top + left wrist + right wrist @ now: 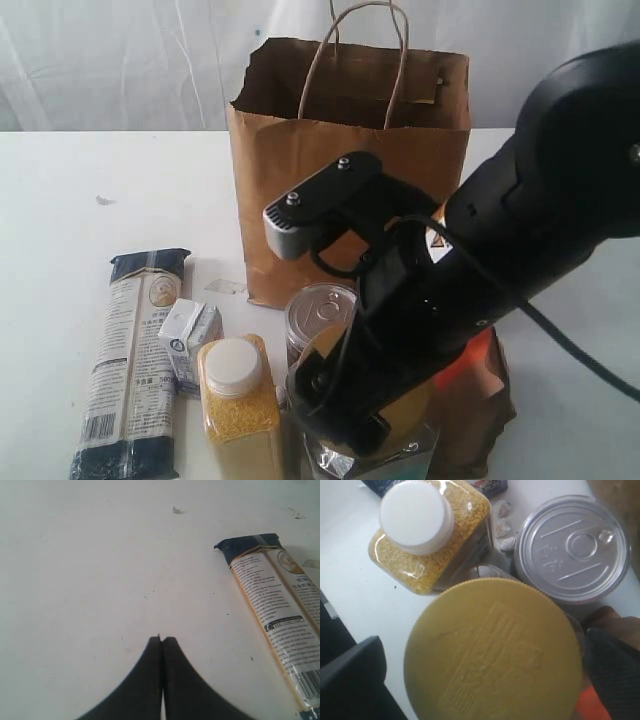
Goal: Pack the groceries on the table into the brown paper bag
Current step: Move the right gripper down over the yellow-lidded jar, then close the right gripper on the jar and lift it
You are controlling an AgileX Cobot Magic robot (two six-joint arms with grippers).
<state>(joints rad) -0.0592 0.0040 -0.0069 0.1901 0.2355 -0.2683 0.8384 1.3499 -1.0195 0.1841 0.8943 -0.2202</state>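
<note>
1. At the back of the counter point(80, 190) stands the brown paper bag point(300, 190), upright and open at the top, with its thin cord handles looped above the rim.
2. The groceries sit in a cluster in front of the bag, none of them inside it.
3. The long dark-blue pasta packet point(135, 370) lies flat at the left of the cluster, with a pale printed panel down its length.
4. The small white carton point(190, 340) lies just beside the packet, and the yellow-grain jar point(240, 410) with its white cap point(233, 365) stands next to the carton.
5. The silver-topped tin point(318, 312) stands close in front of the bag; its lid has a ring pull.
6. My right pincer point(485, 680) hangs over the large gold-lidded jar point(490, 630), which stands between the tin, the grain jar and the brown pouch point(480, 400) with its orange label.
7. The lid is ribbed at the edge and has a raised pattern.
8. That pincer is spread wide, one finger point(355, 675) on each side of the lid; white counter shows between this finger and the lid, so I am gripping nothing.
9. My left pincer point(161, 640) is closed with its tips pressed together, empty, over bare counter near the end of the pasta packet.
</note>
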